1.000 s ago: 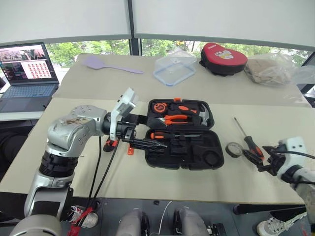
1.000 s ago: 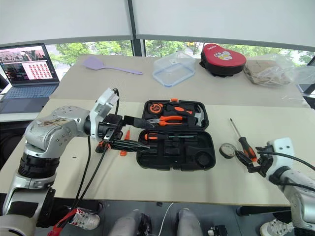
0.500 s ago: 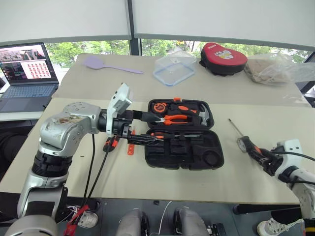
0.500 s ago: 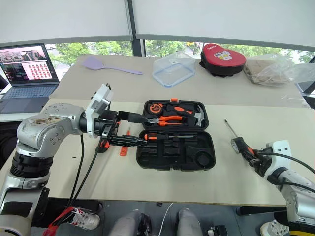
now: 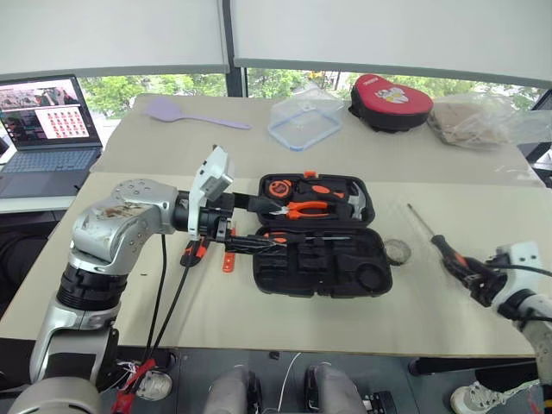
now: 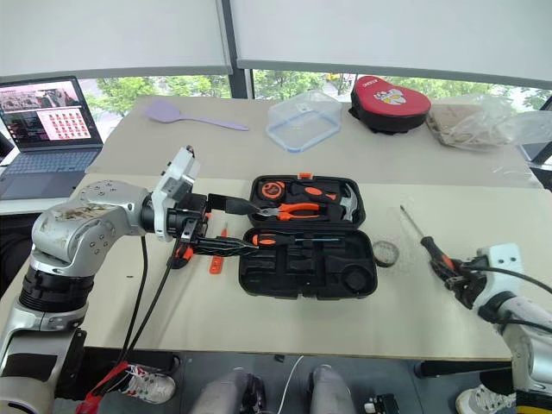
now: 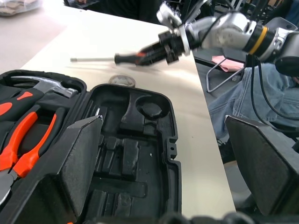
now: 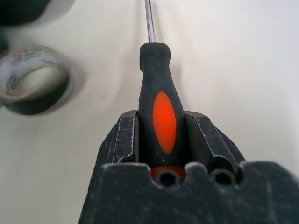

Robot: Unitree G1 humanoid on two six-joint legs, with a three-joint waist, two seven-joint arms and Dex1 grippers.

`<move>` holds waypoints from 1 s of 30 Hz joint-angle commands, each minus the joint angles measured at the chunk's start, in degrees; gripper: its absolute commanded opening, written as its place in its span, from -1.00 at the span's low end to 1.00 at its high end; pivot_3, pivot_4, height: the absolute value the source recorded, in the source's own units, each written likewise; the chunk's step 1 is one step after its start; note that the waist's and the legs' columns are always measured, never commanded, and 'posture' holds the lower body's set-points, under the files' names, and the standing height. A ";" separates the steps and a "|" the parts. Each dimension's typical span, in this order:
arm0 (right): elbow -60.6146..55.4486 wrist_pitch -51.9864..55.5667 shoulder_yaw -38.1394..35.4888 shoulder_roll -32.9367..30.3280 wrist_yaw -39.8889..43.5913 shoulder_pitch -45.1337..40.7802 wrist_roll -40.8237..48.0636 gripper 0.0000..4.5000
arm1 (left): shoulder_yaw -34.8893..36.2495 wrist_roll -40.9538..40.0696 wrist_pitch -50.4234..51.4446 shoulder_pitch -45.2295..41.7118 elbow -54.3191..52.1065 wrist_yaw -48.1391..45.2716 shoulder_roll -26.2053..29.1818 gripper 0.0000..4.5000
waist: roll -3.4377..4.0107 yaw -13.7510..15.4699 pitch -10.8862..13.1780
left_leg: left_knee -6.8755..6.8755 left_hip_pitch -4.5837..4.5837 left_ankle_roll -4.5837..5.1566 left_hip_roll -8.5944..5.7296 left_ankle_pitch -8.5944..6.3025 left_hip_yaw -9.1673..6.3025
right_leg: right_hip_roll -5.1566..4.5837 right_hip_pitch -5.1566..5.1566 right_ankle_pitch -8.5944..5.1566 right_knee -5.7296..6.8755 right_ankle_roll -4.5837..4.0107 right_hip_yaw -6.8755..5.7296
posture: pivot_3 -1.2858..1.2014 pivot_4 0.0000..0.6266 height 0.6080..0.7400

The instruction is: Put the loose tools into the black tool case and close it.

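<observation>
Open black moulded plastic tool case (image 5: 321, 235) holds orange-handled pliers (image 5: 302, 210); left gripper (image 5: 266, 226) spread wide at its nine o'clock; right gripper (image 5: 473, 278) pinches black-and-orange-handled screwdriver (image 5: 431, 237) at three o'clock

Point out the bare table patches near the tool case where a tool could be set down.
Bare: the near table strip in front of the black tool case, and the stretch between the tape roll and the right gripper. Crowded: the case's left side, where the left gripper hovers over loose tools.

open tool case (image 7: 140, 154), right hand (image 7: 156, 50) holding screwdriver (image 7: 126, 58)
</observation>
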 commanded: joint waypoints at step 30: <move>12.21 -23.59 38.44 -4.34 39.42 -34.33 -17.55 0.04 | -1.18 3.04 -5.90 1.05 -0.62 -5.53 7.08 1.00 | 0.02 0.08 0.07 | 0.03 -0.34 -0.14 0.12 0.04 0.00 | 0.18 -0.31 -0.01 -0.05 -0.08 -0.21 | 0.03 -0.52 0.87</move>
